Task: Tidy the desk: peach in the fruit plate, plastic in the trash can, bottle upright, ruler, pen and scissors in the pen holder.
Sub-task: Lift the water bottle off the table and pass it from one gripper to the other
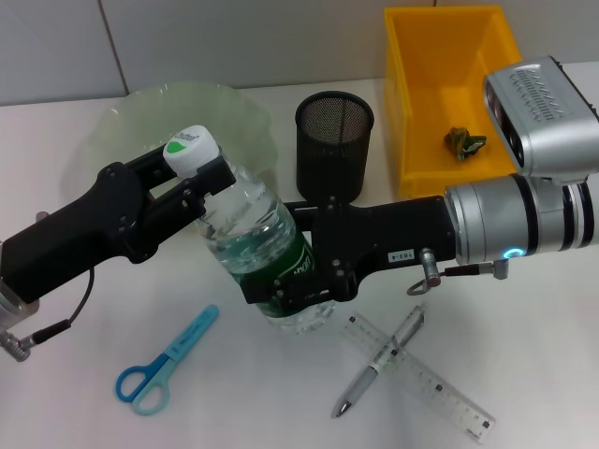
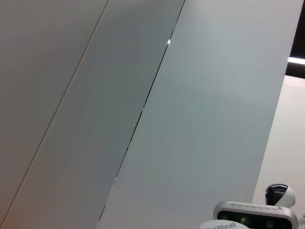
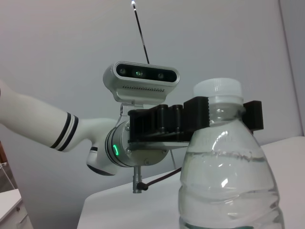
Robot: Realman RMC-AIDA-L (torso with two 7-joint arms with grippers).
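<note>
Both arms on the water bottle [image 1: 267, 257] mid-desk; left gripper [image 1: 192, 182] clamped at its neck under the white cap [image 1: 192, 148], right gripper [image 1: 295, 290] closed round the lower body; best to settle the base flat before either lets go, clear of scissors [image 1: 164, 363] and pen [image 1: 379, 360].

bottle [image 1: 262, 253]: clear ribbed plastic, glossy, with a white ridged plastic cap and a green printed label. left gripper [image 1: 192, 192] and right gripper [image 1: 290, 290]: matt black plastic bodies; the right arm's wrist is brushed silver metal with glossy white segments. pen holder [image 1: 334, 140]: black wire mesh, matt. fruit plate [image 1: 140, 117]: translucent pale green, wavy-edged, glass or plastic not distinguishable. trash can [image 1: 421, 103]: smooth yellow plastic. ruler [image 1: 430, 383]: clear plastic. scissors [image 1: 159, 369]: blue plastic handles. counter [image 1: 524, 355]: smooth matt white.
</note>
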